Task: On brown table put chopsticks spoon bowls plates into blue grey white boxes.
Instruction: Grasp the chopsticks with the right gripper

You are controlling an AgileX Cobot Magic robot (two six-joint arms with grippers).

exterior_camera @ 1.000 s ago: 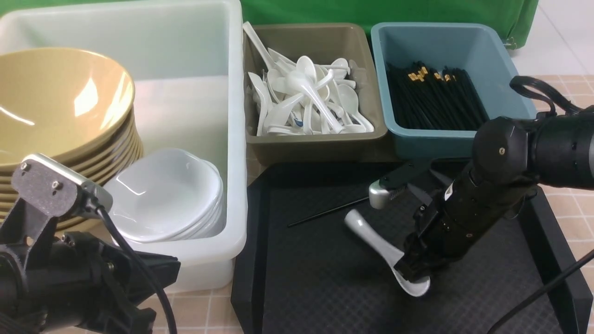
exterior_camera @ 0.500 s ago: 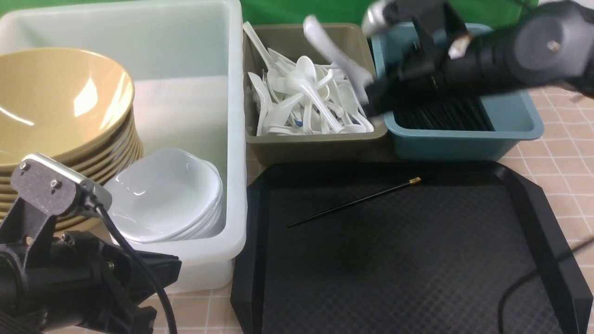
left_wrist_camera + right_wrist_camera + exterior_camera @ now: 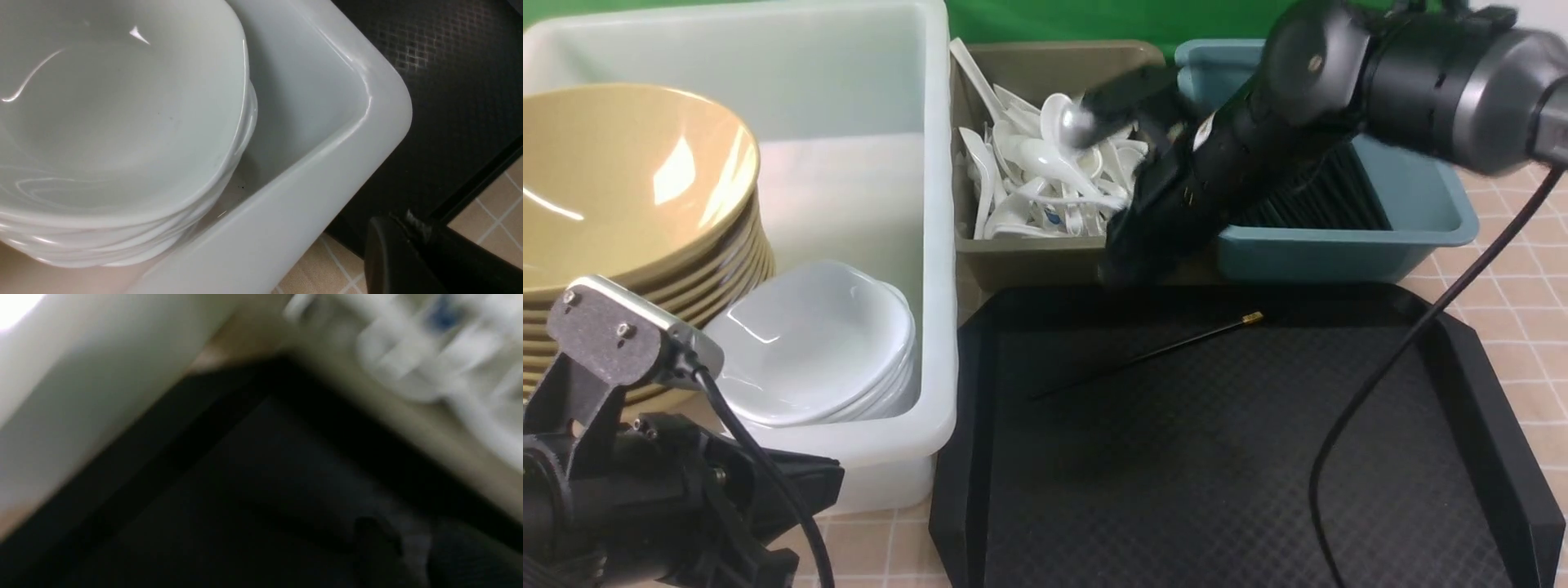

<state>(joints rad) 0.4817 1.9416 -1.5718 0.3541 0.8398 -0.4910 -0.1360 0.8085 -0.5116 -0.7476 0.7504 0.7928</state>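
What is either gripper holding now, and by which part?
The left gripper is shut, nothing seen in it. The right gripper is motion-blurred at the grey bin's front edge; nothing shows in it, but a hold cannot be ruled out.

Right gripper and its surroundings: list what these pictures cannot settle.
- Right gripper: blurred in the front view, jaws unreadable.
- Spoons: white smears in the right wrist view.
- Chopsticks in the blue bin: mostly behind the right arm, front view.
- Left gripper: cut off by the left wrist view's edge.

Blurred black tray (image 3: 245, 490) meets white tub (image 3: 81, 375) and grey bin (image 3: 412, 433).
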